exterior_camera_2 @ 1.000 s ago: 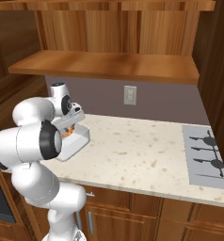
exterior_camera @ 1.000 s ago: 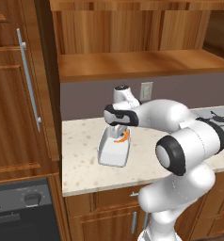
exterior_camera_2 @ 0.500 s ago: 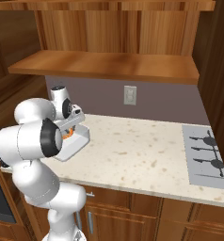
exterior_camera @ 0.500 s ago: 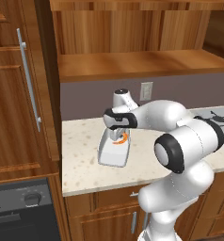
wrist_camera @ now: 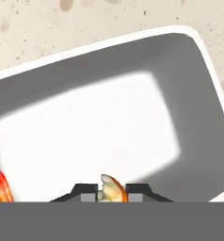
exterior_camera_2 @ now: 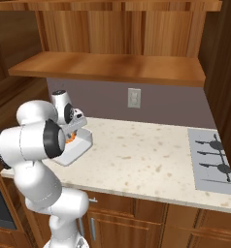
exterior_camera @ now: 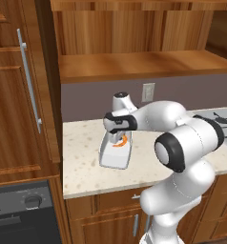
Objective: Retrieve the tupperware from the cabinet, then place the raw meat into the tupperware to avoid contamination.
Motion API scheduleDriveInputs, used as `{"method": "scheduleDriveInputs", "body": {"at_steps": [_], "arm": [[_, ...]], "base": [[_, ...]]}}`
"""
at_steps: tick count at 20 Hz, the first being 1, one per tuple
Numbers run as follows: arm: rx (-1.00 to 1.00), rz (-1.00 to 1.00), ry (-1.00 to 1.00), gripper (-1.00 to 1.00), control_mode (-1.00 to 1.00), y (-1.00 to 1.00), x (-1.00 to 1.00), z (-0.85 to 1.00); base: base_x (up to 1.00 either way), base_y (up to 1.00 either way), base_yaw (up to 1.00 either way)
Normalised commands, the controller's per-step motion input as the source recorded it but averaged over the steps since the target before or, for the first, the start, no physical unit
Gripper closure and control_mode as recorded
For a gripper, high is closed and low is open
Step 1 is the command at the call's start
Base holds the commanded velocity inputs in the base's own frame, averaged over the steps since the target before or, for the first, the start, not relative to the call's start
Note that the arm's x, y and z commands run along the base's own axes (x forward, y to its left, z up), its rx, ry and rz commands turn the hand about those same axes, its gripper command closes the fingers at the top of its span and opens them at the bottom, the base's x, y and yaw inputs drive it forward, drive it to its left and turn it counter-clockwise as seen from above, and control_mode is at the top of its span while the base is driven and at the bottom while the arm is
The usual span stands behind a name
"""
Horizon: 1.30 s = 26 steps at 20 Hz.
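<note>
Orange raw meat (exterior_camera_2: 70,139) over white tupperware (exterior_camera_2: 77,148) on counter (exterior_camera_2: 151,164)

Arm: white, dark-jointed, folded forward from the base with the elbow raised and the wrist turned straight down. Gripper (wrist_camera: 111,196): pointing downward, its two dark fingertips (wrist_camera: 88,194) drawn close together, pinching the raw meat (wrist_camera: 112,189) between them.

A glossy white arm of rounded, tube-like segments (exterior_camera: 182,143) rises from a smooth white pedestal, with black rings and a black disc cap at its joints. Just behind the gripper (wrist_camera: 112,194) sit a black band and a white capped cylinder; its two fingertips (wrist_camera: 88,192) are small, dark and blocky.
</note>
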Motion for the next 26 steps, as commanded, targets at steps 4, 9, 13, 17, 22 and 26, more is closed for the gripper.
{"method": "scheduleDriveInputs", "body": {"at_steps": [4, 9, 13, 17, 22, 26], "arm": [[0.00, 0.00, -0.01, 1.00, -1.00, 0.02, 0.06, -0.11], [0.00, 0.00, -0.01, 1.00, -1.00, 0.00, 0.08, -0.11], [0.00, 0.00, -0.01, 1.00, -1.00, 0.00, 0.10, -0.11], [0.00, 0.00, -0.01, 1.00, -1.00, 0.00, 0.11, -0.12], [0.00, 0.00, -0.01, 1.00, -1.00, 0.02, 0.12, -0.13], [0.00, 0.00, 0.00, 1.00, -1.00, 0.02, 0.10, -0.13]], "base": [[0.00, 0.00, 0.00], [0.00, 0.00, 0.00], [0.00, 0.00, 0.00], [0.00, 0.00, 0.00], [0.00, 0.00, 0.00], [0.00, 0.00, 0.00]]}}
